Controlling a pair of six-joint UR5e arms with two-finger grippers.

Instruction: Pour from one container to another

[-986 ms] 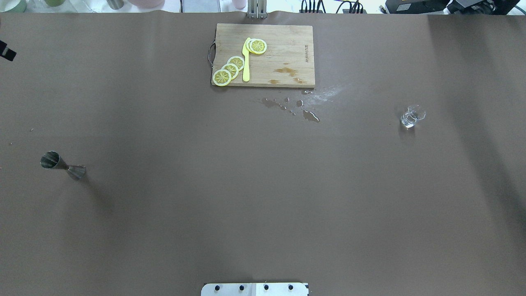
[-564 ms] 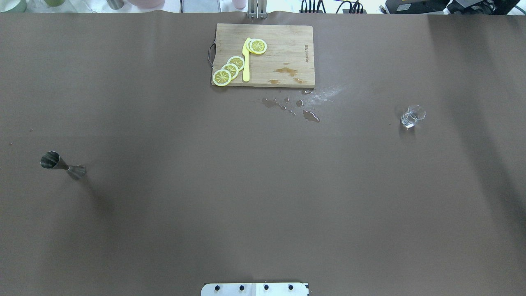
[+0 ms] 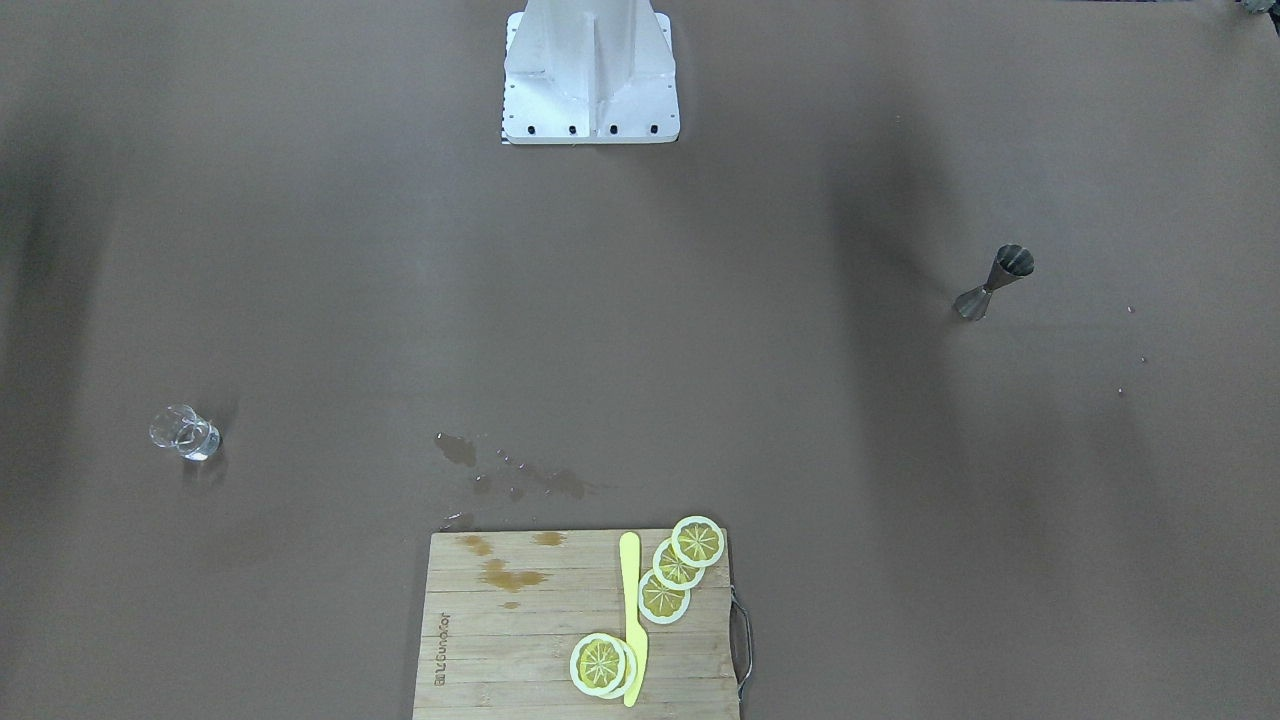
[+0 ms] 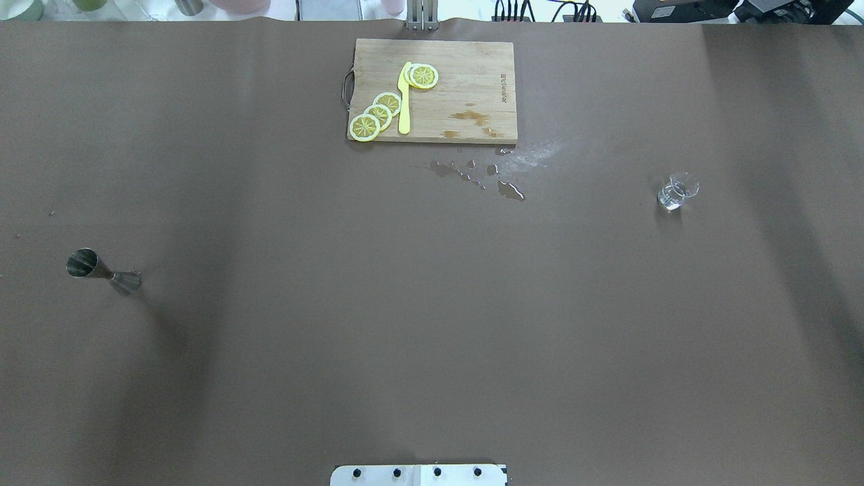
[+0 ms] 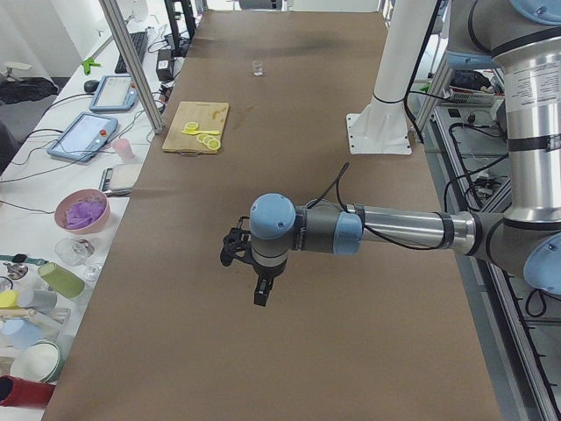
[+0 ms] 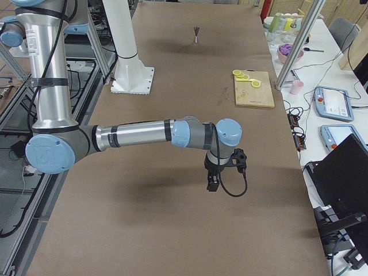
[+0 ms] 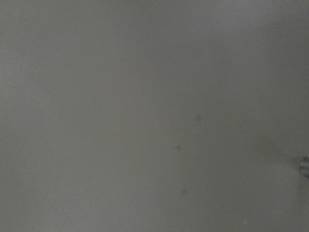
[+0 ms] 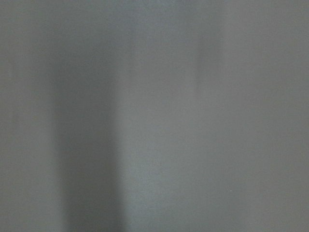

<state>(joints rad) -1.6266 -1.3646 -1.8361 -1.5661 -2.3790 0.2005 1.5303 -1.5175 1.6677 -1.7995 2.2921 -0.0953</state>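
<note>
Your brown table [image 4: 270, 371] carries the cutting board [image 4: 466, 74] at its far edge. The left gripper [image 5: 260, 294] and right gripper [image 6: 213, 183] show only from the sides, so you cannot tell their fingers' state. The jigger [image 4: 104, 271] stands on the robot's left and the small glass [image 4: 677, 191] on its right, both clear of any fingers.

Steel jigger [image 4: 101, 270]: hourglass-shaped, two cones joined at a narrow waist, dull silver. Stands upright on the brown counter [image 4: 405, 304], far out on the robot's left side, open mouth up. Touches nothing. Small clear glass [image 4: 677, 191]: stands upright too, far out on the robot's right side, a little farther from the base than the jigger. Well apart from the jigger, nearly the whole counter between. Contents too small to tell.
</note>
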